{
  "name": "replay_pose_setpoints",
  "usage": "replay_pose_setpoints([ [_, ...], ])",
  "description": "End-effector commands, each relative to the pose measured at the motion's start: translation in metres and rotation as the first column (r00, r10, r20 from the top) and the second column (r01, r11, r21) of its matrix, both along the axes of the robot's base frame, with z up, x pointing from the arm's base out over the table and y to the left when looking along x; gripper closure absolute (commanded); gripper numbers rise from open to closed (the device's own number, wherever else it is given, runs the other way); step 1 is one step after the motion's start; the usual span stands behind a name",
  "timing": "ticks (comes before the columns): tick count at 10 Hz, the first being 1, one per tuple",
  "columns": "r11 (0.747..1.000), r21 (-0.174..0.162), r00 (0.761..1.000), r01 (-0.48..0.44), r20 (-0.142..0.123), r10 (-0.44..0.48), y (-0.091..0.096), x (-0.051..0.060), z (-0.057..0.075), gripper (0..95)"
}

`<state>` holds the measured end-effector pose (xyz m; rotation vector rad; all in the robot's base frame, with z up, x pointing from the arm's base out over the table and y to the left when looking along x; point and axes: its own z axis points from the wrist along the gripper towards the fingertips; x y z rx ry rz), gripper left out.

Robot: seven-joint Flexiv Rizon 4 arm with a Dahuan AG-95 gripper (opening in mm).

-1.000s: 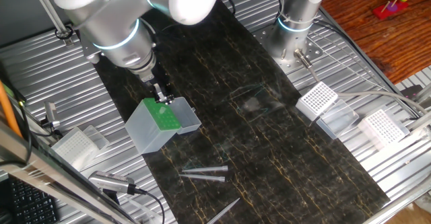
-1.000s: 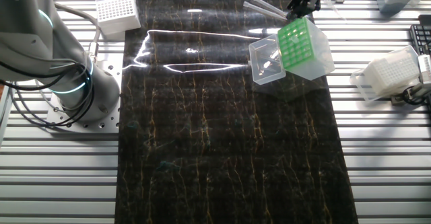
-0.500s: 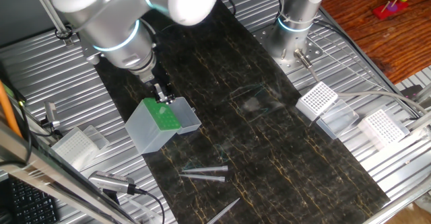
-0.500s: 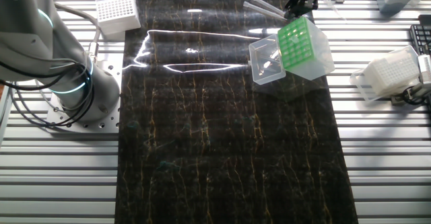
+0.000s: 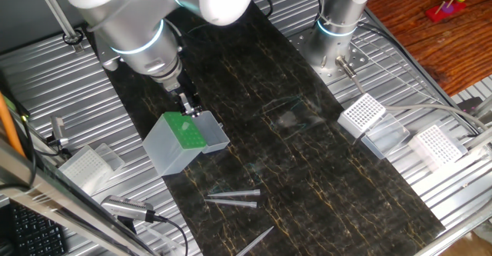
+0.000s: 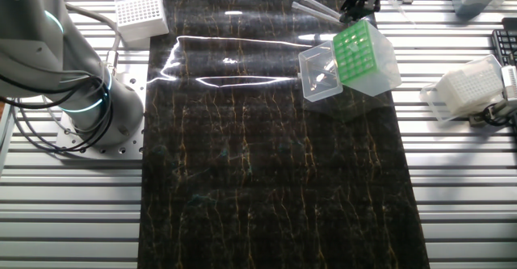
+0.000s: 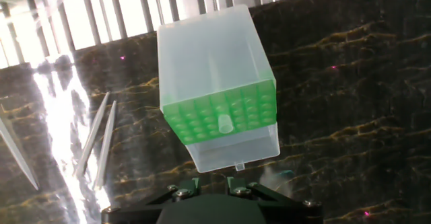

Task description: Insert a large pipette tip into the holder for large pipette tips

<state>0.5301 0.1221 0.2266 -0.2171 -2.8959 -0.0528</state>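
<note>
The holder for large pipette tips [image 5: 165,150] is a pale translucent box with a green grid top [image 5: 187,131], lying on the dark mat. The other fixed view shows the holder [image 6: 380,65] near the mat's right edge, its clear lid [image 6: 319,73] open. In the hand view one large pipette tip [image 7: 224,123] stands in a hole of the holder's [image 7: 209,62] green grid. My gripper [image 5: 189,104] hovers just above the grid's far edge. Its fingers [image 7: 196,183] at the bottom of the hand view are nearly closed, with nothing between them. The gripper [image 6: 358,2] is dark against the mat.
Loose pipette tips [image 5: 232,199] lie on the mat in front of the holder, and the same loose tips [image 7: 97,143] show left of it in the hand view. White grid-topped racks [image 5: 361,114] [image 5: 434,144] [image 5: 84,164] sit on the slatted table. A second arm's base [image 5: 334,33] stands at the back.
My gripper and arm have shifted slightly sideways. The holder and loose tips have not moved.
</note>
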Motion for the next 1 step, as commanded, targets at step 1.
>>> replay_pose_setpoints([
  [1, 1.000, -0.005, 1.000, 0.017, -0.006, -0.017, 0.0012, 0.0028, 0.0006, 76.0],
])
